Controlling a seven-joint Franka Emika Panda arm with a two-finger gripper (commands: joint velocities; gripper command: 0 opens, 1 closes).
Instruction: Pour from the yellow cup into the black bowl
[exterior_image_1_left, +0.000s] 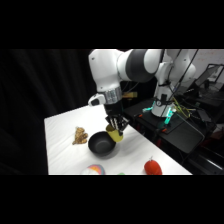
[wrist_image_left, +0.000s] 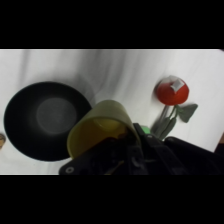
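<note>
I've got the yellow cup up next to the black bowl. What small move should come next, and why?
Probably shift the end effector a little further over the black bowl before tipping more. The yellow cup is held tilted, its mouth toward the bowl's hollow, but in the wrist view it overlaps only the bowl's near rim, so a pour from here might land on the white table.

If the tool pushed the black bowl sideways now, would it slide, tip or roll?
Probably slide. The bowl is wide and low, so tipping looks unlikely. Its curved surface may let the tool slip. It sits upright on the table, so rolling seems unlikely.
</note>
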